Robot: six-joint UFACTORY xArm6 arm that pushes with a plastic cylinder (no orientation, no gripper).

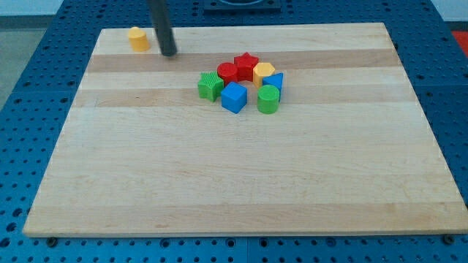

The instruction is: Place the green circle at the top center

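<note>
The green circle, a short cylinder, stands at the lower right of a tight cluster of blocks near the board's upper middle. My tip rests on the board at the upper left, well to the left of the cluster and just right of a yellow block. My tip touches no block. The cluster also holds a green star, a blue cube, a red circle, a red star, a yellow block and a blue block.
The wooden board lies on a blue perforated table. The lone yellow block sits close to the board's top left edge.
</note>
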